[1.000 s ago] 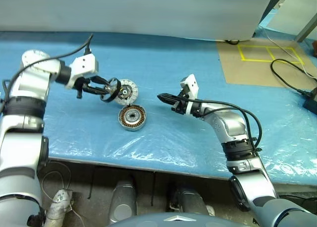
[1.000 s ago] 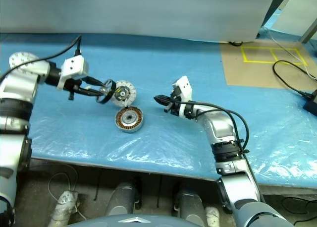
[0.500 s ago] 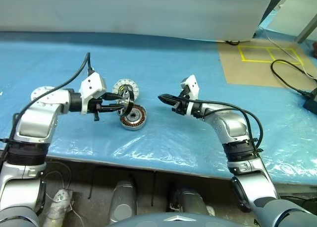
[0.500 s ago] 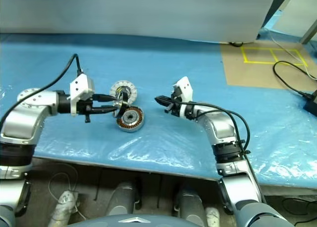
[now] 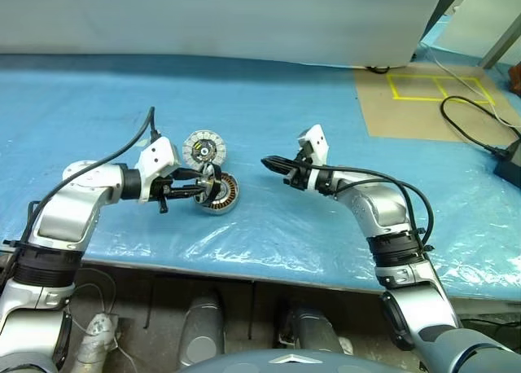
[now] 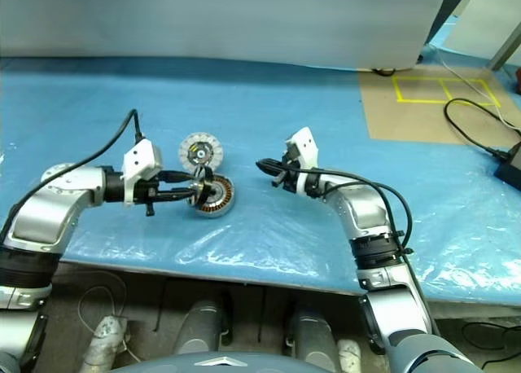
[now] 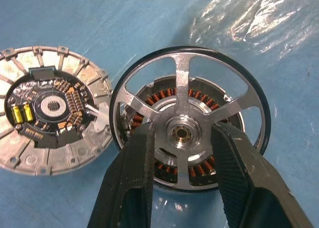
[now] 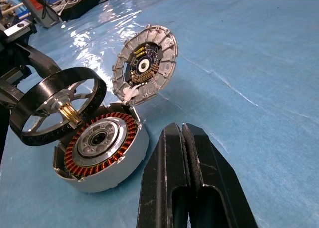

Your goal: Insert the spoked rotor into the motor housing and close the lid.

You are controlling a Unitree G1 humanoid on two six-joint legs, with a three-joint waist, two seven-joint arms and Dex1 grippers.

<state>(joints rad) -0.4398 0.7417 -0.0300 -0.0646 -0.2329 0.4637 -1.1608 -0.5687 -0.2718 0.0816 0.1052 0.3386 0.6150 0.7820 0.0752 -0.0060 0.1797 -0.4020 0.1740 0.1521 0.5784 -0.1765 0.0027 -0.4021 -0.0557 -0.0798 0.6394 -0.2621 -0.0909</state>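
The spoked rotor point(image 7: 189, 73), a black-rimmed ring with silver spokes, is gripped at its hub by my left gripper point(image 7: 182, 133). It hangs tilted just above the motor housing point(image 5: 226, 195), on the side facing my left arm. The housing's copper windings point(image 8: 102, 148) face up on the blue sheet. The lid point(image 5: 203, 147), a round silver disc showing a circuit board, lies right behind the housing. My right gripper point(image 5: 273, 163) hovers to the right of the housing, shut and holding nothing.
A blue plastic sheet point(image 5: 269, 226) covers the table, whose front edge runs close below the housing. A brown board with yellow tape point(image 5: 423, 100) and a black cable point(image 5: 472, 125) lie at the back right. A white panel stands along the back.
My left arm has come down and nearer, carrying the rotor from beside the lid to just over the housing. The right arm has stayed still.
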